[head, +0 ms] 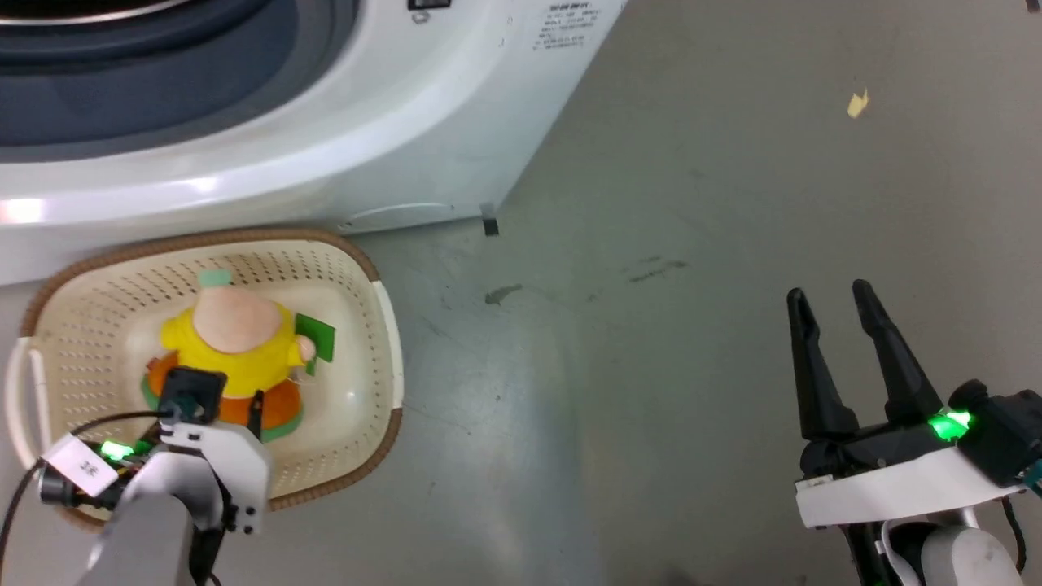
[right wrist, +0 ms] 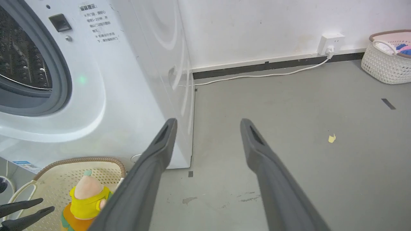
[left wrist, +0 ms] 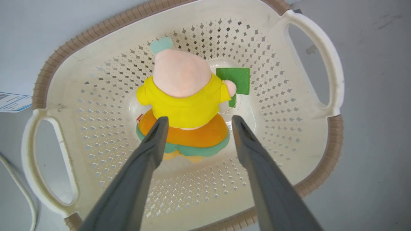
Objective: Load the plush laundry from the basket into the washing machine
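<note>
Head view: scuffed grey floor (head: 651,366) by washing machine (head: 366,122); left tool (left wrist: 199,118), right tool (head: 829,290) spread wide, empty.

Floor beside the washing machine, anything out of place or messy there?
A small pale-yellow scrap lies loose on the smooth grey floor, right of the large white washing machine; dark smudges mark the floor nearer its corner.

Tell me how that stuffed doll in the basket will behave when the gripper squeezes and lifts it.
The plush doll looks soft, so it will probably squash, not resist. Its large head may make it flop sideways. The fabric likely isn't slippery.
</note>
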